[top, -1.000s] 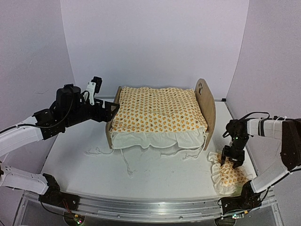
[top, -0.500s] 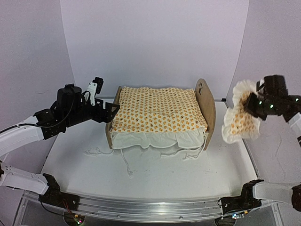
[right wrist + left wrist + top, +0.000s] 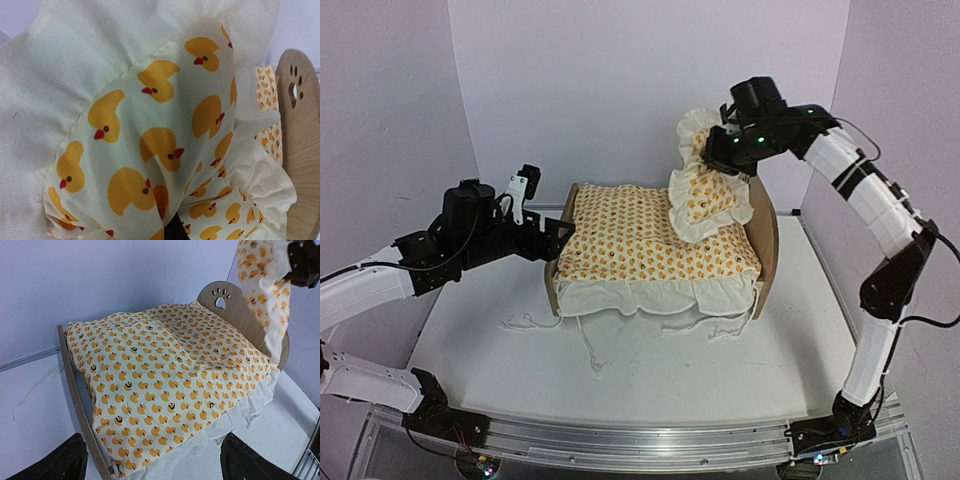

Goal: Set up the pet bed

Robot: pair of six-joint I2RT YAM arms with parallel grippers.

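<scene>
Support: flat white table (image 3: 650,390). Standing directly on it, toward the far middle: small light-wood pet bed (image 3: 767,240) with rounded end boards, one showing a paw-print cutout, long side facing the near edge. Thin loose white strings (image 3: 586,348) lie on the tabletop just in front of the bed's left half.

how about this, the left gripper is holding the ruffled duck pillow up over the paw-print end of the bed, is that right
No: the right gripper, not the left, holds the pillow up over the paw-print end of the pet bed, as the top external view shows.
</scene>
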